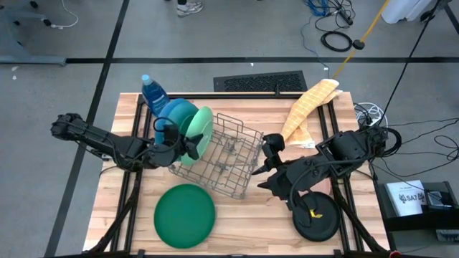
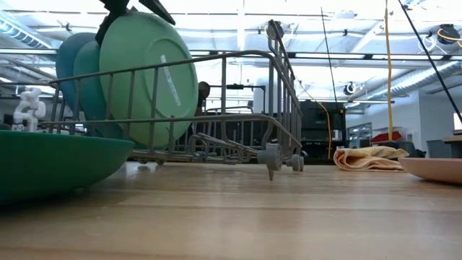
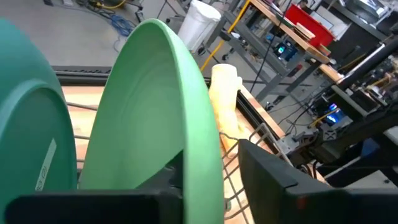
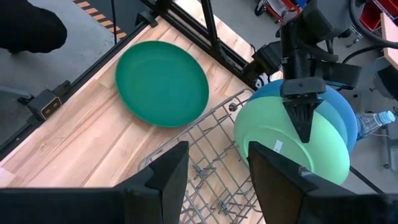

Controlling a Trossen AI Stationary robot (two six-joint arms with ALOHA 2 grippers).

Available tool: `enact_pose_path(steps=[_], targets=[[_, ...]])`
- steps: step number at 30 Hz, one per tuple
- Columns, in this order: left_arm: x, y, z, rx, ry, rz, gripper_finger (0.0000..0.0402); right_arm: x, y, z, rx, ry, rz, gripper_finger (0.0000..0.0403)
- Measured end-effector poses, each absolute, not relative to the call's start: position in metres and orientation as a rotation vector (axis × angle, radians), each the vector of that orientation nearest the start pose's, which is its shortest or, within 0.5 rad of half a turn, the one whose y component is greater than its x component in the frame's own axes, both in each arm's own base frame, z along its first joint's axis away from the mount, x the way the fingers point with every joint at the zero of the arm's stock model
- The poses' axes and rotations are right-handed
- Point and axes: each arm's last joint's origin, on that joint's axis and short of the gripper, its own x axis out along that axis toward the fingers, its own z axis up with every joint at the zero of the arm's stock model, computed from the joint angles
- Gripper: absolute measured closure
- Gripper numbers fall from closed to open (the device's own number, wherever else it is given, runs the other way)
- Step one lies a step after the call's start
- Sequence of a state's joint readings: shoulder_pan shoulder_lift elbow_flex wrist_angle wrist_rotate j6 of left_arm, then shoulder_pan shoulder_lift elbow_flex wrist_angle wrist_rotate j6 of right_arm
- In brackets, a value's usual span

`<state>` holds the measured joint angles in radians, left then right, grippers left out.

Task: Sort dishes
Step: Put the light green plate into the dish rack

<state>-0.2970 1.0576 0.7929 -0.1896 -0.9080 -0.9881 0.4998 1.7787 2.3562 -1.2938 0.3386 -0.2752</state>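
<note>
The left tool (image 1: 188, 145) sits at the top rim of the light green plate (image 1: 201, 134), its two fingers straddling the rim edge-on and parted, with a gap showing on at least one side — whether they grip the plate at all, I cannot tell. That plate stands upright in the left end of the grey wire rack (image 1: 229, 168), face to face with the blue plate (image 1: 176, 115) just behind it. A blue bottle (image 1: 151, 90) stands beside them.

The right tool (image 1: 267, 166) hovers at the rack's other end, fingers apart and holding nothing.

The dark green plate (image 1: 185, 215) lies flat on the wooden counter (image 1: 251, 222), in front of the rack, between the two arms, slightly closer to the left one. The black plate (image 1: 317, 215) lies flat under the right arm — a pink plate (image 2: 433, 170) just beside it.
</note>
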Motion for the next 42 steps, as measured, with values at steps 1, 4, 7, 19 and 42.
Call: enact_pose_path(steps=[1,4,7,19,42], targets=[[0.217,-0.042,0.29,-0.684,0.052,0.717,0.0283,0.285,0.145,0.483,-0.557,0.635,0.245,0.0243],[0.217,-0.043,0.291,-0.692,0.044,0.708,0.0254,0.286,0.145,0.482,-0.558,0.637,0.251,0.0243],[0.216,-0.042,0.293,-0.701,0.036,0.702,0.0226,0.286,0.145,0.482,-0.557,0.637,0.25,0.0243],[0.209,-0.042,0.315,-0.622,-0.054,0.638,0.0191,0.292,0.154,0.473,-0.571,0.669,0.265,0.0243],[0.2,-0.034,0.307,-0.587,0.027,0.712,0.0197,0.299,0.161,0.468,-0.566,0.668,0.291,0.0243]])
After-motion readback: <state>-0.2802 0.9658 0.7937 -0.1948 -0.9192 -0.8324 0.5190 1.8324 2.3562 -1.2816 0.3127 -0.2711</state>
